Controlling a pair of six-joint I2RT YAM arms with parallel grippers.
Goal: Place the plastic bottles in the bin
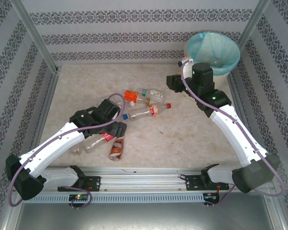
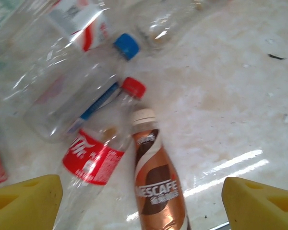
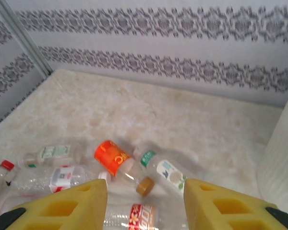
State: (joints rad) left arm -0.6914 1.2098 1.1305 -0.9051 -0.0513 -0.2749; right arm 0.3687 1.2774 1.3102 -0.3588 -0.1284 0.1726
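A: Patterned walls all round, pale marbled surface [image 1: 182, 139]. Where's the bin [image 1: 213, 50]?
B: Far right corner, teal liner folded over the rim. All the bottles [image 1: 144, 103] lie on the surface, well apart from the bin, to its left and nearer the arm bases.
A: State of left pincer [image 2: 144, 194]?
B: Wide, holding nothing. It sits far from the bin, over the bottles farthest from it. Wrist view, below and between the yellow pads [image 2: 26, 201]: brown Nescafe bottle [image 2: 158, 187], cream cap, side by side with a clear red-label bottle [image 2: 93, 160], red cap. Blue-cap bottle [image 2: 127, 45] just past those.
A: And right pincer [image 3: 144, 206]?
B: Half open, empty, above the surface just left of the bin. Its wrist view has an orange-label bottle [image 3: 110, 157] and a green-label bottle [image 3: 165, 170] lying close together on the surface, bin wall at the right edge.
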